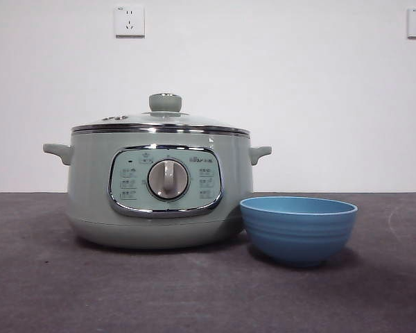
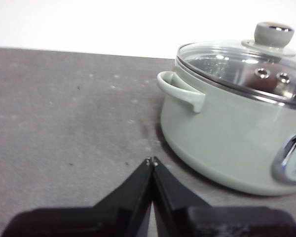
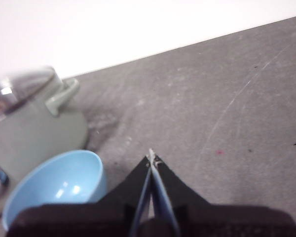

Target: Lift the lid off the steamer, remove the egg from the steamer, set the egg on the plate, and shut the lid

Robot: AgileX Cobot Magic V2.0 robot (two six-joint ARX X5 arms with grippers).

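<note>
Step 1 of 4, unstarted: lid (image 1: 163,121) seated on steamer (image 1: 156,187); plate (image 1: 298,229) at 4 o'clock, touching. Left gripper (image 2: 152,161), right gripper (image 3: 151,157): jaws closed, empty. Next: knob grasp.

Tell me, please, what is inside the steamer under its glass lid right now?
Through the lid in the left wrist view, a brownish rounded shape shows inside the steamer, probably the egg. Reflections and the steam holes blur it, and the pot's wall hides everything lower down.

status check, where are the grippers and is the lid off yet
Left gripper shut, empty, beside steamer. Right gripper shut, empty, near bowl. Lid on. Nothing in the way.
</note>
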